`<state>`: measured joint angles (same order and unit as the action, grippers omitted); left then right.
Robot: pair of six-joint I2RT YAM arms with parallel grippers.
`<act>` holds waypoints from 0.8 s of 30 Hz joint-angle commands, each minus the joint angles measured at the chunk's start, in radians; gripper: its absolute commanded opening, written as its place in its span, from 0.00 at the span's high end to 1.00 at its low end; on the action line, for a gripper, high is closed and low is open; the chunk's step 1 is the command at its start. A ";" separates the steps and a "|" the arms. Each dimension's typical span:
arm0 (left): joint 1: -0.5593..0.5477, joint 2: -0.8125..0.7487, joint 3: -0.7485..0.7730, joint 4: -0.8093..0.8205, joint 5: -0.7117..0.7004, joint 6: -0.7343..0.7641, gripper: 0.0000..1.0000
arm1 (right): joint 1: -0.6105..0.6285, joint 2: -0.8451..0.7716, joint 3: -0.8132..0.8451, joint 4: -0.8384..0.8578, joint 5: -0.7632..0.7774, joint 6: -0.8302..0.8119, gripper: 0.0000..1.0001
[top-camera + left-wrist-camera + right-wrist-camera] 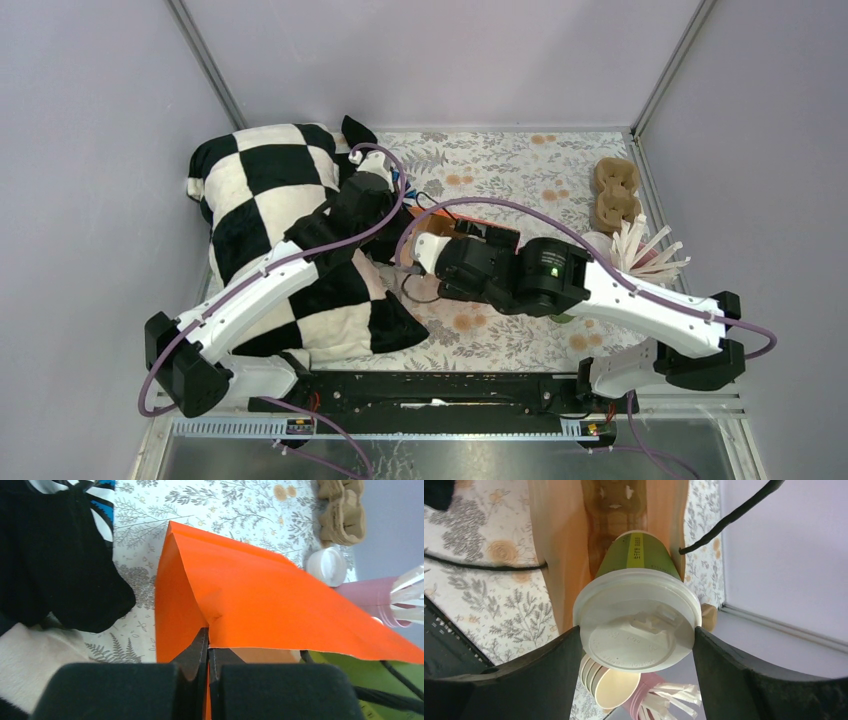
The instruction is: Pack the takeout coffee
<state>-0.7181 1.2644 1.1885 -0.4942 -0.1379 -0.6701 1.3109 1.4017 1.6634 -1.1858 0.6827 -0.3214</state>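
With the left gripper point(207, 647) pinching the rim of the orange paper bag point(260, 600), the right gripper point(636, 635) is clasping the lidded takeout coffee point(639, 555) at the bag's mouth, probably needing a deeper push before letting go.

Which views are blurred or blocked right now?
Left wrist: near black fingers soft, orange paper bag crisp. Right wrist: green paper cup with white plastic lid sharp, stacked cups behind softer. Top external: even light, right arm covers the cup.
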 commanded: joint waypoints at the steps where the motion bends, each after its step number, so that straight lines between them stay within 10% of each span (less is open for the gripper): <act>1: -0.002 -0.034 -0.041 0.067 0.095 -0.034 1.00 | 0.008 -0.116 -0.063 0.089 -0.140 -0.124 0.53; 8: -0.002 -0.055 -0.066 0.078 0.174 -0.076 1.00 | 0.007 -0.232 -0.229 0.174 -0.166 -0.184 0.52; 16: -0.003 -0.059 -0.079 0.092 0.201 -0.083 1.00 | 0.007 -0.196 -0.275 0.326 0.226 -0.230 0.52; 24: -0.004 -0.043 -0.048 0.073 0.227 -0.089 1.00 | 0.007 -0.262 -0.283 0.246 -0.138 -0.295 0.53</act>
<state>-0.7181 1.2232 1.1187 -0.4095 0.0387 -0.7391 1.3140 1.1965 1.3785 -0.9302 0.6907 -0.5701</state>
